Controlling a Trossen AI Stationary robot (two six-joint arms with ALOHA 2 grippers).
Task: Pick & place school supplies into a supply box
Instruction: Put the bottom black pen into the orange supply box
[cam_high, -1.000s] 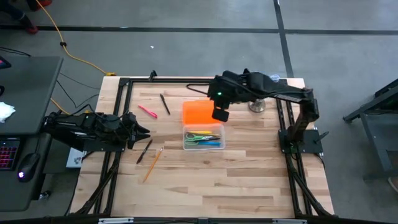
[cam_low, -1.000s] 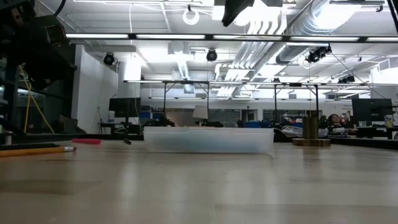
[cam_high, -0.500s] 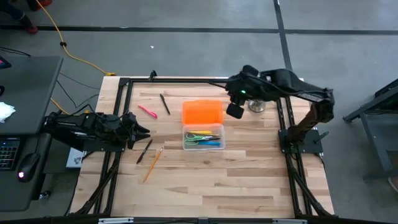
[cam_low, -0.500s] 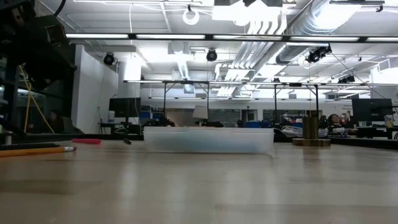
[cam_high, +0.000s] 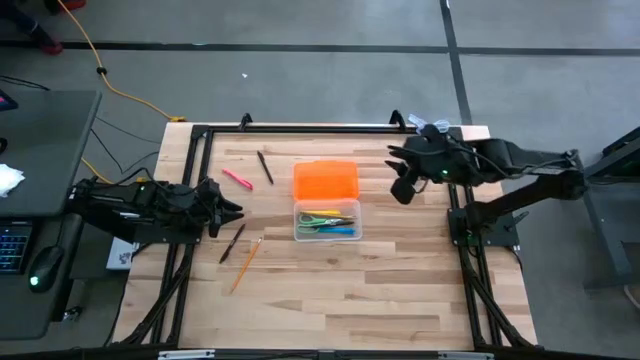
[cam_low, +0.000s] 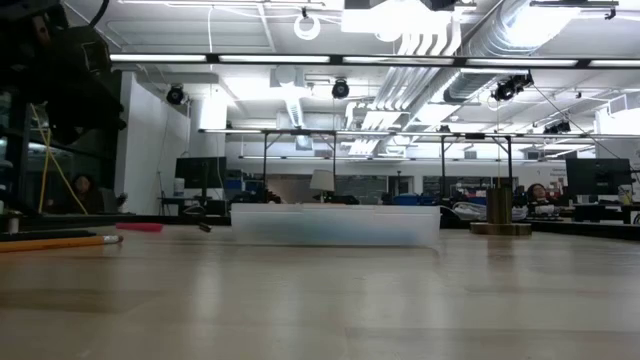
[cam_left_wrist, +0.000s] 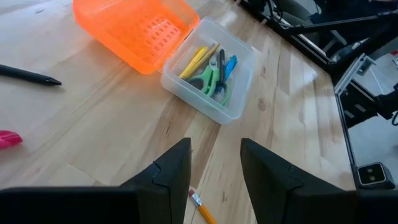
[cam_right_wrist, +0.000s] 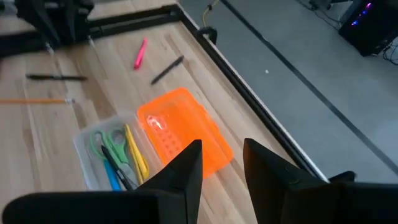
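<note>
Both tools, right tool (cam_high: 402, 188) and left tool (cam_high: 222, 208), are seen parted and empty; the pink pen (cam_high: 237, 179) outside the supply box (cam_high: 327, 220) is judged next to be grasped.

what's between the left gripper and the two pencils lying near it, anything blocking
Nothing visible. The left gripper, fingers apart, hovers at the table's left edge, and the black pencil and wooden pencil lie on bare wood just beside it. The path on to the open supply box also looks clear; the orange lid is folded back behind.

Grey concrete floor (cam_high: 300, 70); fluorescent ceiling lights (cam_low: 300, 58), perhaps a workshop.
</note>
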